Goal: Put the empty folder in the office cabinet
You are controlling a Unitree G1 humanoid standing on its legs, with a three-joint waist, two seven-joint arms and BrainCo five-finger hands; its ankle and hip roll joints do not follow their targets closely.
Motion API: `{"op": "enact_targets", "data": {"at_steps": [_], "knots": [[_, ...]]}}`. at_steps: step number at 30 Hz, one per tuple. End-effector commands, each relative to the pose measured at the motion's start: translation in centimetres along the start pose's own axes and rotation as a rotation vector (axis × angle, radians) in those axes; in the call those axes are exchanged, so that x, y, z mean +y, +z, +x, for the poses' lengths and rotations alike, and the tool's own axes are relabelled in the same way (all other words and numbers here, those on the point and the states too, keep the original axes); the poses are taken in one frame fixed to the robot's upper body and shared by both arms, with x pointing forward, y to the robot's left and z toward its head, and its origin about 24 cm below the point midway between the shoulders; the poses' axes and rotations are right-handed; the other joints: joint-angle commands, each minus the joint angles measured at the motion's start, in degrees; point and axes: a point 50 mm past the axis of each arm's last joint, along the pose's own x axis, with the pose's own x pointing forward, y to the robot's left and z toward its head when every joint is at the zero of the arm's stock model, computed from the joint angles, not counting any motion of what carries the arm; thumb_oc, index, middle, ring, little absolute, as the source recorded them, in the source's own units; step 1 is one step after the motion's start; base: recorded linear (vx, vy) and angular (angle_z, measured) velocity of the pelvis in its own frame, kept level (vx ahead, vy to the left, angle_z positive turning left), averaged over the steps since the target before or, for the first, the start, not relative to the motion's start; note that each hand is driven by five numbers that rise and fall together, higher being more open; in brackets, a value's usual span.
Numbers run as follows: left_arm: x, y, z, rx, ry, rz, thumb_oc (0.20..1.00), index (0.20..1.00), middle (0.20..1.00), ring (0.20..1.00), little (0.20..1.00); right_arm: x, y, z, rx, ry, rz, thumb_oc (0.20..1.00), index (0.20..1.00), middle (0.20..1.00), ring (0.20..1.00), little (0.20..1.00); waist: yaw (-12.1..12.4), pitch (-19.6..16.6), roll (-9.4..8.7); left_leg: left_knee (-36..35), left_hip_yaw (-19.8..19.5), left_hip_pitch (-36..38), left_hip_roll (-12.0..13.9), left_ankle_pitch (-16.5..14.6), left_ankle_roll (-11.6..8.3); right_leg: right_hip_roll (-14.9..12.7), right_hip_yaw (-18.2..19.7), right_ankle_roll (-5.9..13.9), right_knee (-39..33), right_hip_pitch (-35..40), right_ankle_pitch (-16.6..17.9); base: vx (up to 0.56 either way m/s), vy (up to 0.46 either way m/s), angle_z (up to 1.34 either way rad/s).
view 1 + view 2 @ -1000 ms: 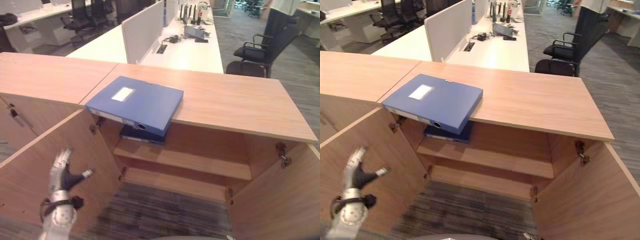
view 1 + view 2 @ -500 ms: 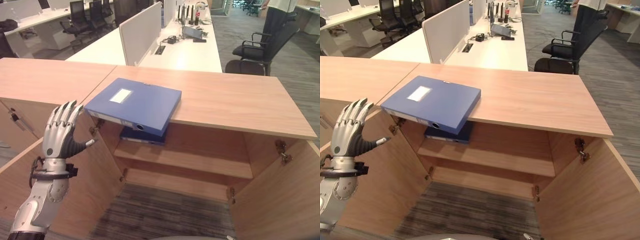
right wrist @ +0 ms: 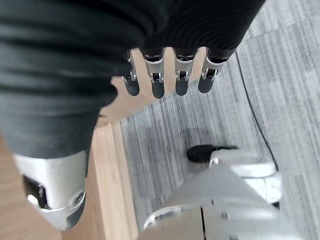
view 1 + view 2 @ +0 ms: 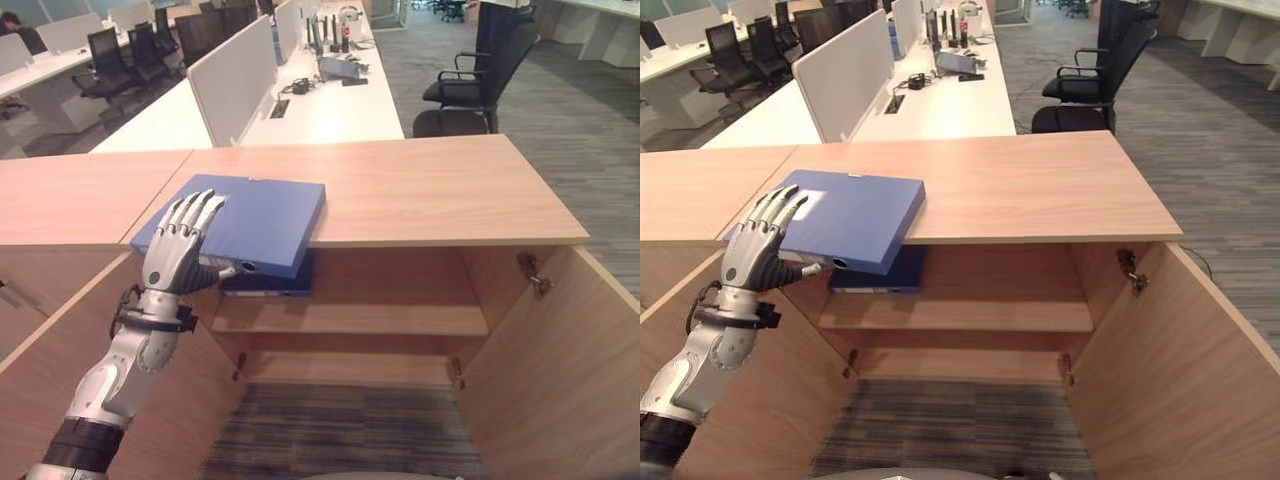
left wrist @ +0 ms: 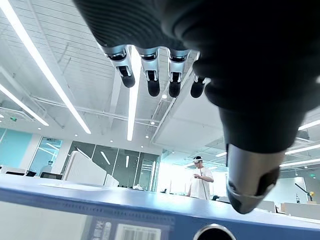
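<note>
while the blue folder [image 4: 252, 218] lies flat on the wooden cabinet top [image 4: 430, 188], its near corner juts out past the front edge, above the open compartment. a white label [image 4: 812, 202] sits on its upper face, partly behind the fingers, and no writing on it can be read. on the spine facing the robot there is a round finger hole [image 5: 214, 233] and a pale strip with a barcode [image 5: 133, 233]; the print beside it is too small to make out. the left hand [image 4: 178, 250] is raised at the folder's near left corner, fingers straight and spread, their dark tips over the blue cover and the thumb [image 4: 222, 271] pointing along the spine; whether the fingers actually touch the cover cannot be told. a second, darker blue folder [image 4: 272, 284] lies flat on the upper shelf [image 4: 400, 320] inside the cabinet, right under the overhanging one. both cabinet doors, left [image 4: 60, 370] and right [image 4: 570, 350], stand wide open. the right hand [image 3: 165, 80] shows in its wrist view above the grey carpet [image 3: 280, 90], fingers straight and apart, holding nothing. behind the cabinet runs a white tabletop [image 4: 330, 105] with a partition screen [image 4: 232, 78], bottles and cables, and black office chairs [image 4: 465, 85] stand to the right. far off, a person [image 5: 201, 182] in a white shirt stands in the left wrist view.
</note>
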Motion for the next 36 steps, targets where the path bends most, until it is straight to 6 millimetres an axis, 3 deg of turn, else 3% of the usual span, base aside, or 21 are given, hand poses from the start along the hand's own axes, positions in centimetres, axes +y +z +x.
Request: {"op": "enact_targets", "data": {"at_steps": [1, 21, 28, 36], "knots": [[2.3, 0.1, 2.5, -0.046, 0.087, 0.006, 1.0, 1.0, 1.0, 1.0, 1.0, 0.7, 1.9, 0.5, -0.041, -0.012, 0.056, 1.0, 1.0, 1.0, 1.0, 1.0, -0.7, 1.3, -3.2, 0.7, -0.4, 0.3, -1.7, -2.5, -0.19, 0.1, 1.4, 2.13, 0.6, 5.6, -7.5, 0.01, 0.029, -0.13], [-0.9, -0.7, 2.0, 0.013, -0.064, 0.003, 1.0, 1.0, 1.0, 1.0, 1.0, -0.1, 1.6, 0.5, -0.023, -0.058, 0.13, 1.0, 1.0, 1.0, 1.0, 1.0, -1.7, 1.0, -3.39, 0.7, 1.0, 0.9, -1.9, -3.1, 0.03, -0.2, 2.7, 2.44, 0.5, 5.1, -7.0, 0.0, 0.01, -0.06], [-2.2, -1.1, 1.5, 0.022, -0.134, 0.056, 1.0, 1.0, 1.0, 1.0, 1.0, -0.1, 1.7, 0.5, -0.022, -0.062, 0.164, 1.0, 1.0, 1.0, 1.0, 1.0, -1.9, 1.0, -3.39, 0.7, 1.3, 1.3, -2.0, -4.0, 0.01, -0.1, 2.7, 2.7, 0.5, 5.3, -7.5, 0.02, 0.006, 0.0], [-2.2, -1.1, 2.8, -0.06, -0.165, 0.223, 1.0, 1.0, 1.0, 1.0, 1.0, -0.2, 1.6, 0.5, -0.017, -0.063, 0.181, 1.0, 1.0, 1.0, 1.0, 1.0, -2.2, 0.9, -3.52, 0.7, 1.0, 1.4, -2.1, -4.1, 0.16, -0.2, 2.9, 2.67, 0.8, 5.4, -7.7, 0.01, 0.0, 0.0]]}}
